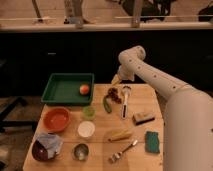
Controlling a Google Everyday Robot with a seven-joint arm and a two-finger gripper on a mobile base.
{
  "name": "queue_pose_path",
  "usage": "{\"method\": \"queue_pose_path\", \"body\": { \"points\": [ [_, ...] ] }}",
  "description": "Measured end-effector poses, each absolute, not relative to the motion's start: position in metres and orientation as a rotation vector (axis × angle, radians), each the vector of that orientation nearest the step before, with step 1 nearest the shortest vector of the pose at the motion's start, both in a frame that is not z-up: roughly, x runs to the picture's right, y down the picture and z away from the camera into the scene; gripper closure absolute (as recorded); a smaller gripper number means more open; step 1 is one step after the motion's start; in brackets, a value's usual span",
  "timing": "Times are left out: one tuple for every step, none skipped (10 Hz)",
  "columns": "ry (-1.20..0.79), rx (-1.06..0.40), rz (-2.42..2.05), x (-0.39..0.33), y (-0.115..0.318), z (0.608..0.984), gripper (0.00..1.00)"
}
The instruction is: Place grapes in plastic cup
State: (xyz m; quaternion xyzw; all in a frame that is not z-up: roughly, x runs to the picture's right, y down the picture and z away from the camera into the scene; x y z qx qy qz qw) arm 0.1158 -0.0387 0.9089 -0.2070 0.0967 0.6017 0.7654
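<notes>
Wooden table (102, 145), overhead view. White robot arm reaches in from right; gripper (125, 100) hangs above and just beyond grapes (114, 94) near table's far edge. Plastic cup (89, 112) stands left of grapes, apart, between green tray (59, 90) and white cup (86, 129). Orange fruit (84, 89) lies in tray. Orange bowl (56, 119) just left of plastic cup. Metal cup (80, 151) at near edge.

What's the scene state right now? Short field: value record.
grapes: on the table, far side, not in any cup
plastic cup: on the table, nearer the camera and left of the grapes
end effector: well above the table, just beyond the grapes
tray: holds one orange-red fruit
task: grapes not yet in the plastic cup
</notes>
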Motion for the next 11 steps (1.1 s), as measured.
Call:
{"method": "queue_pose_path", "body": {
  "points": [
    [0.224, -0.482, 1.316, 0.114, -0.037, 0.915, 0.20],
    [0.236, -0.505, 1.322, 0.111, -0.035, 0.920, 0.20],
    [0.265, -0.531, 1.325, 0.108, -0.030, 0.927, 0.20],
    [0.280, -0.539, 1.321, 0.106, -0.027, 0.930, 0.20],
    [0.295, -0.547, 1.319, 0.102, -0.024, 0.935, 0.20],
    [0.314, -0.556, 1.316, 0.099, -0.020, 0.940, 0.20],
    [0.328, -0.563, 1.309, 0.095, -0.014, 0.944, 0.20],
    [0.338, -0.568, 1.300, 0.092, -0.010, 0.947, 0.20],
    [0.346, -0.572, 1.289, 0.090, -0.006, 0.949, 0.20],
    [0.347, -0.570, 1.275, 0.087, -0.002, 0.952, 0.20],
    [0.349, -0.568, 1.264, 0.086, 0.000, 0.954, 0.20]
  ]
}}
